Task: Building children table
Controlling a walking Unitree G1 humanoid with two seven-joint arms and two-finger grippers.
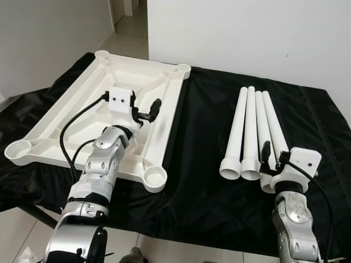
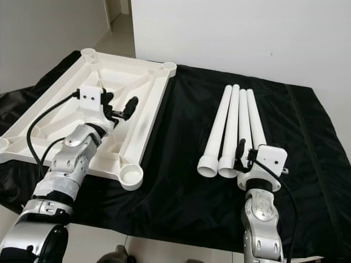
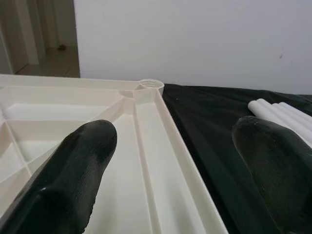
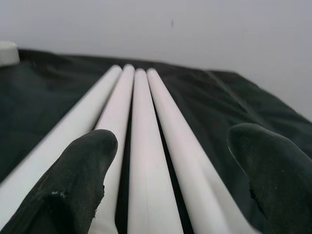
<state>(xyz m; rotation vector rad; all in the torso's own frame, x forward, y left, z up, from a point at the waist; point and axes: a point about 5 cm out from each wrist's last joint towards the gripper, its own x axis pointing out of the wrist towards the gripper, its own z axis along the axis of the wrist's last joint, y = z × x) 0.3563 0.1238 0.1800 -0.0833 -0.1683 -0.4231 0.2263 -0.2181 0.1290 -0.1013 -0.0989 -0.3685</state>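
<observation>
- I am looking down at a black cloth (image 1: 208, 181) covering the work surface, with the white tabletop (image 1: 66, 129) lying upside down on its left part, ribs and corner sockets facing up.
- My left gripper (image 1: 143, 112) is hovering over the tabletop's right-hand inner channel, fingers (image 3: 73, 180) standing apart with nothing between them (the left wrist view is showing the rim and the far corner socket (image 3: 149, 86) between the two pads).
- Four white table legs (image 1: 251, 129) are lying side by side on the cloth to the right, well apart from the tabletop, their wider flared ends pointing toward me.
- My right gripper (image 2: 243, 152) is sitting at the near ends of those legs, fingers (image 4: 80, 180) spread wide on either side of the right-hand two and gripping none of them.
- Behind everything, a white wall (image 1: 247, 38) is running across, with a doorway opening at the upper left.
</observation>
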